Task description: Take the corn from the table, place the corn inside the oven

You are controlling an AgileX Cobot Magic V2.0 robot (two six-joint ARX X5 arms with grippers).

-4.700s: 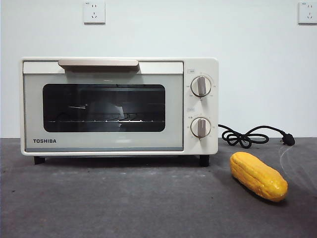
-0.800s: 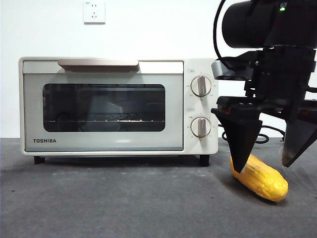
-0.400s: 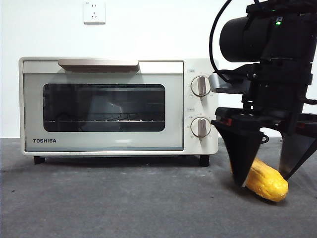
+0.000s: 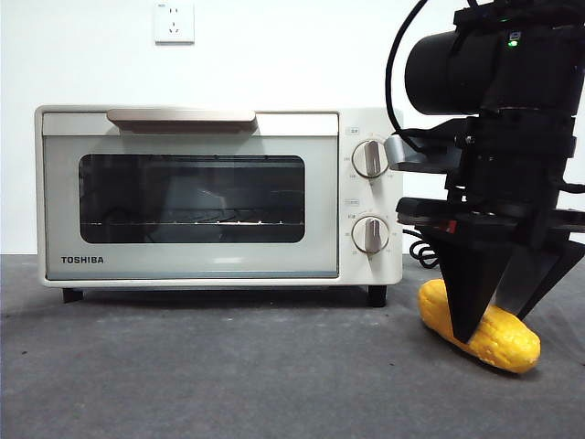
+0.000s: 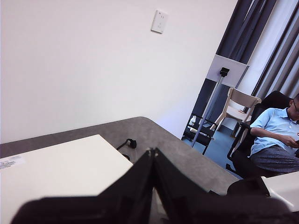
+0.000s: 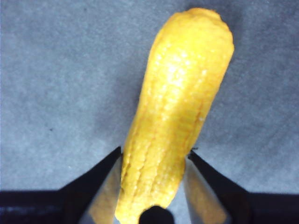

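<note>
The yellow-orange corn (image 4: 514,344) lies on the dark grey table (image 4: 228,370), to the right of the oven (image 4: 192,197). My right gripper (image 4: 487,322) has come down from above and is shut on the cob's middle. In the right wrist view the corn (image 6: 180,107) runs lengthwise between the two jaws of the right gripper (image 6: 154,158), which press on its sides. The oven's glass door is closed. My left gripper (image 5: 153,155) is shut on nothing and hangs above the oven's white top (image 5: 56,168).
A black cord (image 4: 417,247) trails behind the oven's right side, and its plug (image 5: 129,143) lies on the table near the wall. Two round knobs (image 4: 370,159) sit on the oven's right panel. A white wall stands close behind.
The right gripper's jaws, spread wide on either side of the corn a second ago, have dropped lower and shut on it. The cob has shifted slightly.
</note>
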